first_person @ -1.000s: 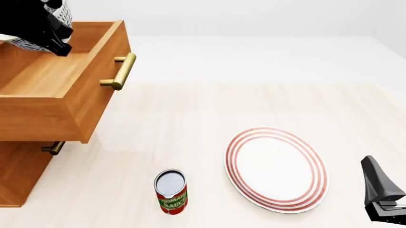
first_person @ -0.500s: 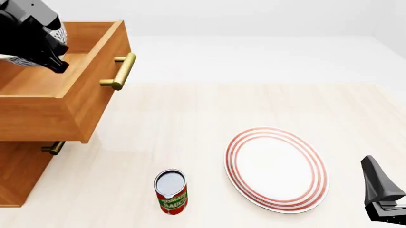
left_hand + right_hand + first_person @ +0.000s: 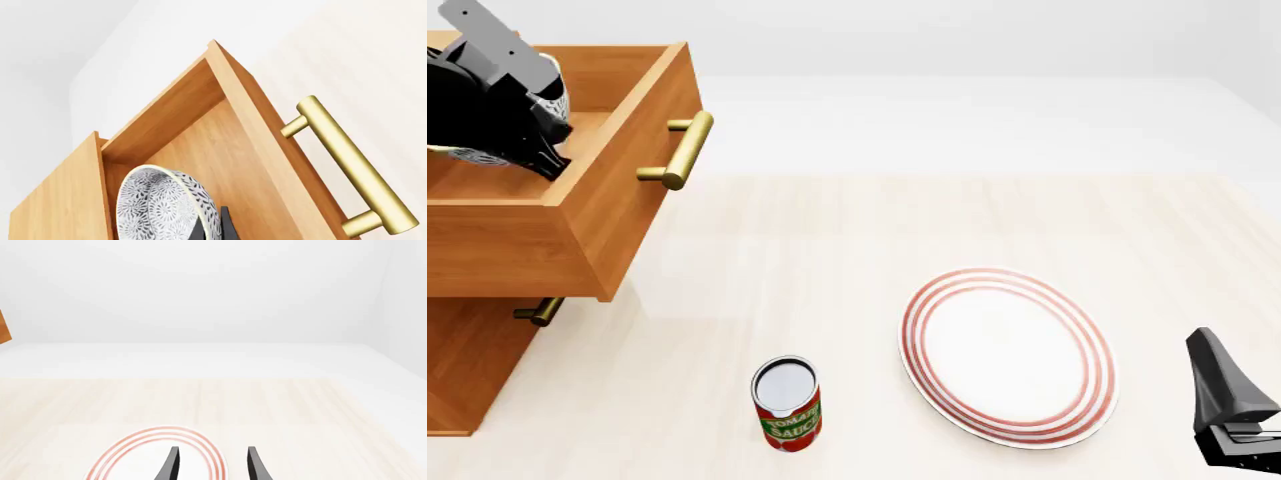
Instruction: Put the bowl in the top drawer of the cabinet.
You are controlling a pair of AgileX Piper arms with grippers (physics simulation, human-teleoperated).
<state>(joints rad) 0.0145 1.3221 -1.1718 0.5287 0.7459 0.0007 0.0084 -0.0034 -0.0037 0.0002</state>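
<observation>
The cabinet (image 3: 474,360) stands at the far left with its top drawer (image 3: 587,215) pulled out. The drawer's brass handle (image 3: 681,150) faces the table. My left gripper (image 3: 518,135) is inside the open drawer, shut on the rim of the bowl (image 3: 551,92), which is tilted on edge. The left wrist view shows the speckled bowl (image 3: 160,207) over the drawer floor (image 3: 220,150), with one finger (image 3: 225,226) against its outer wall. My right gripper (image 3: 1232,420) rests open at the near right, holding nothing, and its fingers (image 3: 172,465) stand apart.
A tomato sauce can (image 3: 787,405) stands at the near centre-left. A large red-ringed white plate (image 3: 1008,355) lies to its right, close to my right gripper, and also shows as the plate (image 3: 143,450) in the right wrist view. The lower drawer's handle (image 3: 541,312) sticks out under the open drawer.
My left gripper has come down into the open top drawer with the bowl still in it. The right arm, can and plate have not moved.
</observation>
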